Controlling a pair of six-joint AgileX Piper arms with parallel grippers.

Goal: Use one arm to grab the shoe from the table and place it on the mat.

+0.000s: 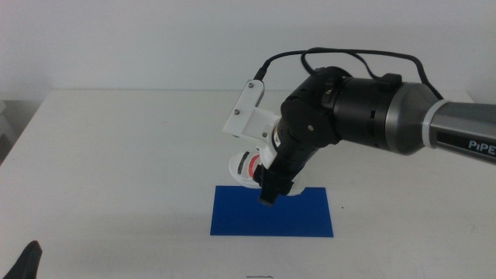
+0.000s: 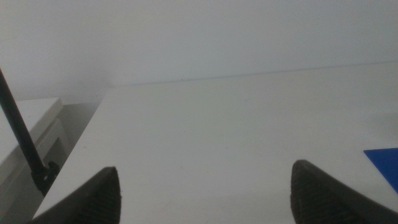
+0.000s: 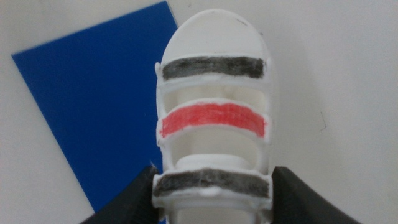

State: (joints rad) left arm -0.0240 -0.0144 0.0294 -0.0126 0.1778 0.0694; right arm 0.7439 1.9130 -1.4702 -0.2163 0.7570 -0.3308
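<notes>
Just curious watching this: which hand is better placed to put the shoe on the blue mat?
The right hand. It grips the shoe at the mat's far edge. The left hand waits open at the table's near-left corner.

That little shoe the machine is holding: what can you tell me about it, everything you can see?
The shoe is a small white sneaker that looks like moulded plastic, with three straps across its open top: black, red, black. The right tool grips its sides at one end, one dark jaw on each side. It is held above the far edge of the blue mat, mostly hidden behind the arm in the middle view.
</notes>
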